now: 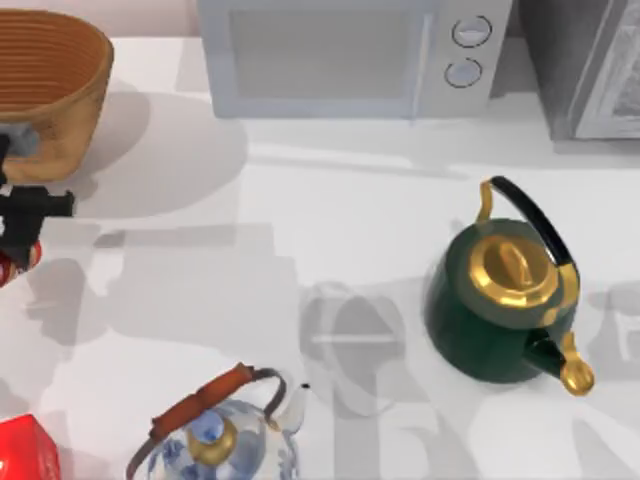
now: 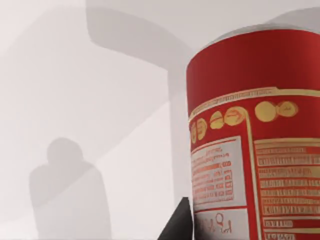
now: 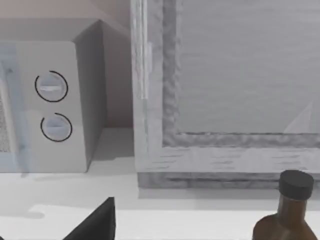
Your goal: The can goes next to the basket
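Left gripper (image 1: 12,235) holds can (image 2: 255,140) near basket (image 1: 50,90).

We see the basket (image 1: 45,85) at ten o'clock as rough woven wicker with ribs inside. The can (image 2: 255,140) looks like smooth printed metal. The green kettle (image 1: 500,305) at four o'clock is glossy, with a shiny golden lid. The white surface (image 1: 330,210) is matt and smooth.

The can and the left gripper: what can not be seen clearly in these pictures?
- The can: in the top view, the left gripper and the picture's left edge hide most of it.
- Can in left wrist view: cut off by the edge.
- Left gripper's fingers: state unclear.
- The basket: cut off at the top-left corner.
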Motion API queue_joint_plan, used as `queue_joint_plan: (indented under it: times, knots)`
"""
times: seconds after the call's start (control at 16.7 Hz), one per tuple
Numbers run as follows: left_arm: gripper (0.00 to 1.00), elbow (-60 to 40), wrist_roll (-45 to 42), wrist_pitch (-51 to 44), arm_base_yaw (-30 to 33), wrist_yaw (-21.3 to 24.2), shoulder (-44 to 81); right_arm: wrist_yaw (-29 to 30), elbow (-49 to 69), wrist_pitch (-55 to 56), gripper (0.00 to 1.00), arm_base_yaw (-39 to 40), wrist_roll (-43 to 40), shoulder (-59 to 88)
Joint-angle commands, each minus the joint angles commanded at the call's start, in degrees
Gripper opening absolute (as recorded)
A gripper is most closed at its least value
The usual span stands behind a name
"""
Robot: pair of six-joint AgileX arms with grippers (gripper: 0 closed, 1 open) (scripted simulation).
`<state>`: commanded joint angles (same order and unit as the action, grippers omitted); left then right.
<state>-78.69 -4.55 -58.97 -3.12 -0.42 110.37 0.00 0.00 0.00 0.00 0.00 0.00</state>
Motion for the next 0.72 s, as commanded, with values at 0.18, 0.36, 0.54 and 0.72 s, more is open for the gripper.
queue_joint_plan:
  times: [0.18, 0.36, 0.54, 0.72]
  knots:
    - [0.00, -0.38, -0.02, 0.65, 0.02, 0.14, 0.09, 0.00, 0.00, 0.00, 1.00, 0.00, 0.00, 0.00]
    - [0.08, -0.38, -0.02, 0.65, 0.02, 0.14, 0.09, 0.00, 0.00, 0.00, 1.00, 0.00, 0.00, 0.00]
    - [0.30, -0.38, -0.02, 0.65, 0.02, 0.14, 0.09, 0.00, 0.00, 0.00, 1.00, 0.00, 0.00, 0.00]
    - [0.53, -0.38, -0.02, 0.65, 0.02, 0.14, 0.09, 0.00, 0.00, 0.00, 1.00, 0.00, 0.00, 0.00]
